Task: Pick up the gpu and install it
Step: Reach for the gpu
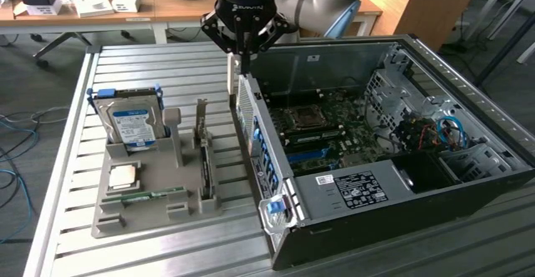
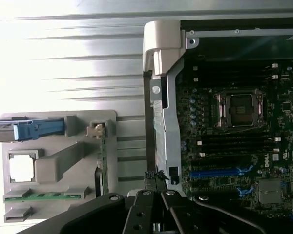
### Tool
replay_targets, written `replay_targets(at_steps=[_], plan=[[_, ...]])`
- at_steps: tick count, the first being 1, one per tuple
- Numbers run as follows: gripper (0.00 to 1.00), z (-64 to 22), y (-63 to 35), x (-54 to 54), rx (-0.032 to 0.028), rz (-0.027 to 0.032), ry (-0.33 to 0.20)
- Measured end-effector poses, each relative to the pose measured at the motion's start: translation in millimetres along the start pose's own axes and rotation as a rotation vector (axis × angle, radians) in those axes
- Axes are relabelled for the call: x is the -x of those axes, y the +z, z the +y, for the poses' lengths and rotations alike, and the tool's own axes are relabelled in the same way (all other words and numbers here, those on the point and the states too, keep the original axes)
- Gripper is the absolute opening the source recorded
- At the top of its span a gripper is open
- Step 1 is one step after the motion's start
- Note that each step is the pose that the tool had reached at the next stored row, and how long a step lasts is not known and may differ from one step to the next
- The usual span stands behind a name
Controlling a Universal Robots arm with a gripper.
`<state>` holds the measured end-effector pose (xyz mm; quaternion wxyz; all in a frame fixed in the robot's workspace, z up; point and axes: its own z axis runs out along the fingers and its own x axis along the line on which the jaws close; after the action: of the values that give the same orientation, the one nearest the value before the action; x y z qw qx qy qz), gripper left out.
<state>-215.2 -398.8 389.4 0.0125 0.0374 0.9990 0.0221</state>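
The card [image 1: 204, 161] stands on its long edge in a slot of the grey holder [image 1: 125, 217], at the holder's side nearest the computer case [image 1: 351, 192]. It is thin and dark, with a narrow metal bracket at its far end. The claw [image 1: 243, 50] hangs above the case's wall at the exterior view's left, apart from the card; it is closed. The pick-up looks not yet done. Taking the card would probably call for a square pinch across its thin top edge.
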Motion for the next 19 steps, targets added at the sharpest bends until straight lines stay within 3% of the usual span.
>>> replay_targets(at_steps=[19], plan=[[0.11, -2.4, 0.8, -31.0, 0.0000, 0.0000, 0.000]])
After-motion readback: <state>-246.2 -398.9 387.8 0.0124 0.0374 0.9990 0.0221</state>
